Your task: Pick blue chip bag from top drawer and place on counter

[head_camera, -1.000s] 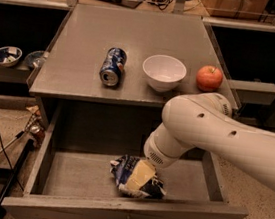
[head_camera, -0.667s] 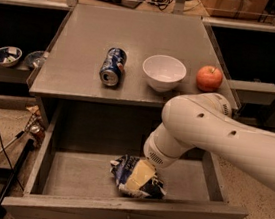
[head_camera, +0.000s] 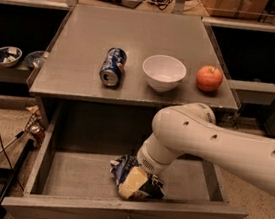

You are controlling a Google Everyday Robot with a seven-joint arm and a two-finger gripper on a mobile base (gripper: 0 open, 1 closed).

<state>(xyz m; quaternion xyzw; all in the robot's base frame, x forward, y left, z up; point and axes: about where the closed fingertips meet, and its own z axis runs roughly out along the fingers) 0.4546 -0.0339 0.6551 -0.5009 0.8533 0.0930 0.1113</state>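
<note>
The top drawer (head_camera: 46, 155) of the grey cabinet stands pulled open. The blue chip bag (head_camera: 122, 166), crumpled dark blue foil with pale edges, lies on the drawer floor near the front middle. My white arm reaches down into the drawer from the right. My gripper (head_camera: 133, 181) is down on the bag and covers its middle. The counter (head_camera: 87, 34) above the drawer is a flat grey top.
On the counter stand a blue soda can (head_camera: 112, 66) on its side, a white bowl (head_camera: 163, 73) and a red apple (head_camera: 209, 78). Bowls (head_camera: 6, 56) sit on a low shelf at the left. A stand and cables (head_camera: 10, 155) are on the floor left of the drawer.
My arm and gripper have shifted slightly left and down over the bag. The bag and the counter objects have not moved.
</note>
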